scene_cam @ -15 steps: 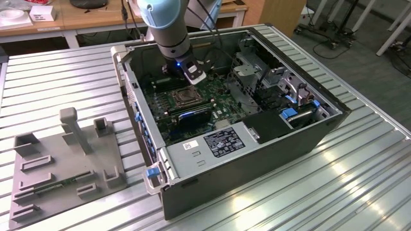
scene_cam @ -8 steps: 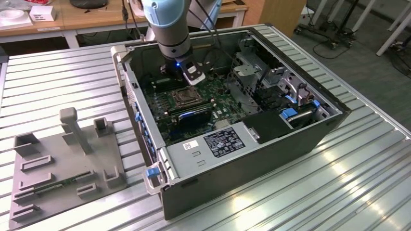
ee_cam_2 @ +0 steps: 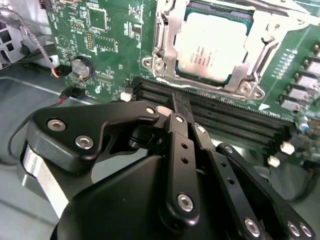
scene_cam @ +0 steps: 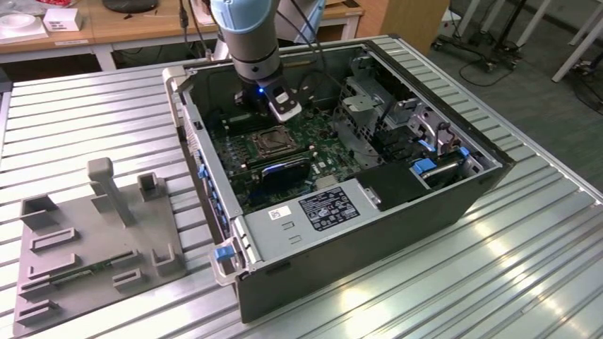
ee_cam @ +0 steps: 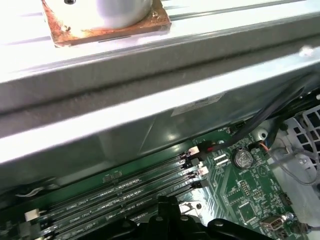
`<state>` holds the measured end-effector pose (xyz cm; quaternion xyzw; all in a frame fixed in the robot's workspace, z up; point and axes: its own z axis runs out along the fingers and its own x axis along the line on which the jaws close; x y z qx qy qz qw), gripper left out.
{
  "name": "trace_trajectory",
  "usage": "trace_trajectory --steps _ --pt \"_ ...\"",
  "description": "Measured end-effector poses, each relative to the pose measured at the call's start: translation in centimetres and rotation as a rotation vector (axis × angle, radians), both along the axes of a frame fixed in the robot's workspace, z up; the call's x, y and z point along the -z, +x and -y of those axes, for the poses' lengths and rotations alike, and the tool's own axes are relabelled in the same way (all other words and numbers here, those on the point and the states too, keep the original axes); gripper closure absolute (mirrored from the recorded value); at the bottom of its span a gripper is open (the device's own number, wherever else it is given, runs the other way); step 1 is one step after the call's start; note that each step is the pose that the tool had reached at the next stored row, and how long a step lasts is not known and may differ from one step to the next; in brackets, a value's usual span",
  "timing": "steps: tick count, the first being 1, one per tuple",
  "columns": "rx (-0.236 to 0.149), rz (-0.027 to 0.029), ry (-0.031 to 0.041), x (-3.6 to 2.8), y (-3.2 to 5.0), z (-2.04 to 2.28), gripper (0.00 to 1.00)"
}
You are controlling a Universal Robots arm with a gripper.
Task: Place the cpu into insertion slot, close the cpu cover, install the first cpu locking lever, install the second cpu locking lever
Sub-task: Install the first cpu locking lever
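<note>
Hand point(ee_cam_2: 176, 102) pinched together above memory slots point(ee_cam_2: 220, 112), just beside seated cpu point(ee_cam_2: 212, 47).

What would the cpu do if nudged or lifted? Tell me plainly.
The cpu looks like a thin flat plate with a metal top, so probably stiff and light. Lying flat in the insertion slot, it should not roll or tip. Its smooth top may be slippery, and its underside is likely fragile. The claw is above the memory slots.

Lab, slatted metal workbench point(scene_cam: 85, 120), rolling stands point(scene_cam: 490, 42), desks point(scene_cam: 123, 28)
</note>
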<state>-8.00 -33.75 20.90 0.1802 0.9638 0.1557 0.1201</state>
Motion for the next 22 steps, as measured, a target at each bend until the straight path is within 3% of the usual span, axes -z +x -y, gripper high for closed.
trace_trajectory --steps 3,6,9,12,14,17,19,20,22 --pt "0.000 -0.0220 -0.0026 -0.51 0.04 -0.01 0.89" --pt "0.000 -0.0478 -0.0177 -0.73 0.08 0.00 0.89" --pt "0.001 -0.0666 -0.0441 -0.86 0.08 0.00 0.89" --pt "0.000 -0.0866 -0.0818 -0.88 0.08 0.00 0.89" --pt "-0.001 -0.1041 -0.1121 -0.88 0.09 0.00 0.89" --pt "-0.004 -0.1383 -0.1520 -0.88 0.09 0.00 0.89" --pt "-0.011 -0.1589 -0.1621 -0.88 0.14 0.00 0.89" --pt "-0.016 -0.1637 -0.1624 -0.87 0.21 0.00 0.89" --pt "-0.028 -0.1673 -0.1637 -0.87 0.28 0.00 0.89"
